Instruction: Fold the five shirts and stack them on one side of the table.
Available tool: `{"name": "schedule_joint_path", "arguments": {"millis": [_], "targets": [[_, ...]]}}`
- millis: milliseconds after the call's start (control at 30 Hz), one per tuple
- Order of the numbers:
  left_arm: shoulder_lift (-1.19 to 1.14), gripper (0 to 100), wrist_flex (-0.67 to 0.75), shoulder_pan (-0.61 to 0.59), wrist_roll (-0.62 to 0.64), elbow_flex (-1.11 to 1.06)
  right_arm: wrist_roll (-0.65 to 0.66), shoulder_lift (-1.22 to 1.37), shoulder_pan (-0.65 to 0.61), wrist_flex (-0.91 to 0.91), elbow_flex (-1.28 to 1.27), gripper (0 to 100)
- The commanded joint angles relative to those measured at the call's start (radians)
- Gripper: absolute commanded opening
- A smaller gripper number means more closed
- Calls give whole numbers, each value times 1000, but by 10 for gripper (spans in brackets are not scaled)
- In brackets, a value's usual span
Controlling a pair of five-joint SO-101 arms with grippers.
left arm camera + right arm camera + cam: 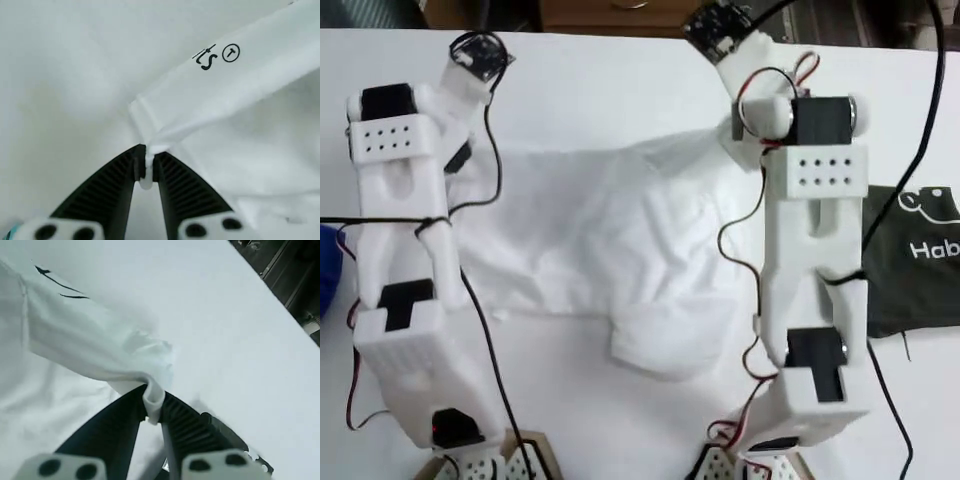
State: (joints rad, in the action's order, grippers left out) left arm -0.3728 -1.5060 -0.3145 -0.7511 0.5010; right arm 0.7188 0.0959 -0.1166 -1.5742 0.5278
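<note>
Your left gripper (146,156) has its jaws closed on a thin edge of the white shirt (605,235). The cloth is pinched right at the tips and rises from them as a narrow folded band. A small black printed mark sits on that band further from the jaws.

Your right gripper (153,402) is also clamped on the same shirt. Its jaws hold a rolled fold of white cloth that bunches into wrinkles just beyond the tips. Bare tabletop (610,75) lies on one side of that fold and more of the shirt on the other.

From above, the shirt lies spread between your two arms on the white tabletop, mostly flat. One sleeve-like flap pokes out toward the arm bases. The cloth looks gathered and slightly raised at the side by your right arm. The left arm (405,250) reaches along one side of the shirt and the right arm (815,250) along the other, both pointing toward the far edge.

A dark cloth bag (910,285) with white print lies on the outer side of the right arm, at the edge of the tabletop. The arm hides whether it touches the white shirt. Something blue (327,265) shows at the opposite edge, cut off by the frame.
</note>
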Motion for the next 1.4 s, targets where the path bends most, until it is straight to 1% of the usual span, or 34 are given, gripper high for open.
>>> {"name": "schedule_joint_path", "arguments": {"millis": [0, 200, 367, 567, 667, 833, 967, 1067, 1233, 1367], "targets": [[109, 21, -23, -12, -8, -30, 9, -125, 5, -5, -86, 21], [275, 21, -17, -21, -11, -170, 11, -283, -10, 16, -293, 21], [396, 21, -14, -23, -29, -320, 11, -427, -13, 87, -496, 21], [502, 21, 58, -38, -32, -529, 23, -564, -13, 163, -741, 21], [563, 21, 61, -40, -68, -633, 52, -628, -5, 196, -841, 21], [641, 21, 152, -40, -100, -799, 52, -699, -8, 216, -948, 21], [646, 21, 222, -41, -124, -918, 52, -725, -4, 226, -1008, 21], [651, 21, 253, -63, -141, -970, 52, -743, 5, 228, -1051, 21], [652, 21, 245, -110, -144, -1000, 52, -796, 2, 225, -1120, 21], [652, 21, 236, -121, -158, -1003, 52, -863, -2, 222, -1195, 21]]}}
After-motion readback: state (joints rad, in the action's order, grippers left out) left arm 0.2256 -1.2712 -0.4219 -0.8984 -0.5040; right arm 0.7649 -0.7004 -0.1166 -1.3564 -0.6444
